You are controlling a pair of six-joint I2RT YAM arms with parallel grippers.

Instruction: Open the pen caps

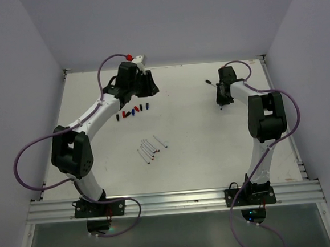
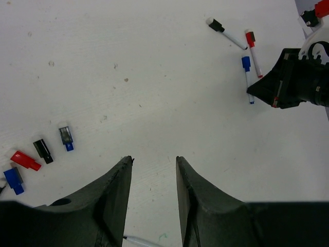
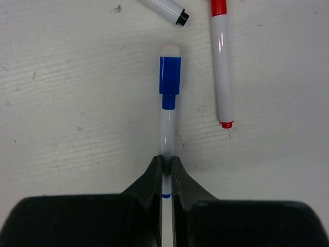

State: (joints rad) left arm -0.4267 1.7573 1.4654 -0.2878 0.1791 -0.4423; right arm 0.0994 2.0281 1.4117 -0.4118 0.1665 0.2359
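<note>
Soft, even, bright light falls from above in all three views. The white table [image 1: 213, 154] looks matte, and shadows under the arms [image 1: 96, 114] are faint and short. A thin highlight runs along the blue-capped pen [image 3: 167, 136]. The close views are sharp, though the right gripper [image 3: 166, 162] is a black mass with little detail.

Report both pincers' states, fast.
Left pincer: open, nothing between its fingers.
Right pincer: shut on the blue-capped pen.
</note>
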